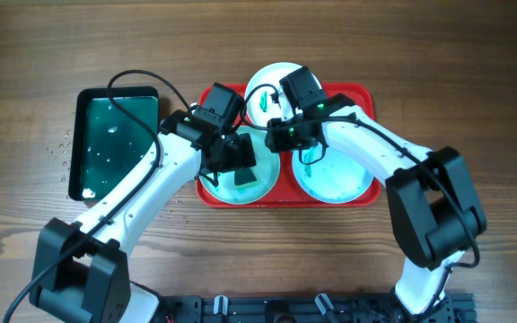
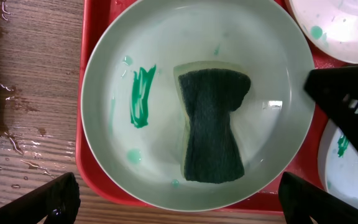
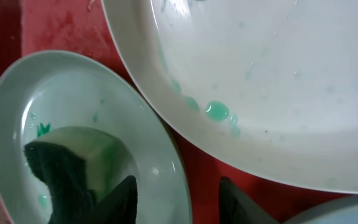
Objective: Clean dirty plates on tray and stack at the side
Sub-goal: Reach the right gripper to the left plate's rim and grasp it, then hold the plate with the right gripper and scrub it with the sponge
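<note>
Overhead, the arms (image 1: 142, 193) cover much of the red tray (image 1: 281, 193) on the table (image 1: 474, 54).
Only the left wrist view shows the left turquoise plate (image 2: 272, 143) nearly whole, with a sponge (image 2: 213, 130) lying in it beside a green smear (image 2: 142, 96). The left hand (image 2: 191, 202) is spread wide above it. The right hand (image 3: 182, 199), also spread and gripping nothing, hangs where that plate nears the white plate (image 3: 278, 81). The right turquoise plate (image 1: 339, 175) is partly hidden.

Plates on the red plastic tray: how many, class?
3. A pale turquoise plate at left holds a green sponge; another turquoise plate at right; a white plate behind, partly covered.
</note>
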Controlling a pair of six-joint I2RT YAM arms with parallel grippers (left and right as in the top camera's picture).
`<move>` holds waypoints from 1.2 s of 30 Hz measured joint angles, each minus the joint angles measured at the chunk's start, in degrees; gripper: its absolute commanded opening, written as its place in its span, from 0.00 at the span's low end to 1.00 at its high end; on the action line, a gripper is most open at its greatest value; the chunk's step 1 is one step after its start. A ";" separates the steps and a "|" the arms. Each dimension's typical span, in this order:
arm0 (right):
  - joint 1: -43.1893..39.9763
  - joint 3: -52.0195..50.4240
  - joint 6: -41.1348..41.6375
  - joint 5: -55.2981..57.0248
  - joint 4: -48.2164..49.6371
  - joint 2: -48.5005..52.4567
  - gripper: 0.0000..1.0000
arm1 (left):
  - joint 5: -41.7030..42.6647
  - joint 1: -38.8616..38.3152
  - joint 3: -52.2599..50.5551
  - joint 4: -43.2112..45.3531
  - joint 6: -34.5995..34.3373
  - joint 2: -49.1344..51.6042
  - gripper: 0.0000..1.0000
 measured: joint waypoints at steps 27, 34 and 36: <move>0.11 0.00 0.26 2.34 0.42 2.67 0.04 | 6.08 7.85 -3.61 2.56 0.13 0.09 0.99; 0.11 0.00 0.26 2.29 0.61 2.67 0.04 | 11.72 6.84 -6.12 8.94 4.02 0.46 0.91; 0.11 0.00 0.26 2.29 0.61 2.67 0.04 | 12.31 6.80 -6.67 10.08 4.31 1.97 0.73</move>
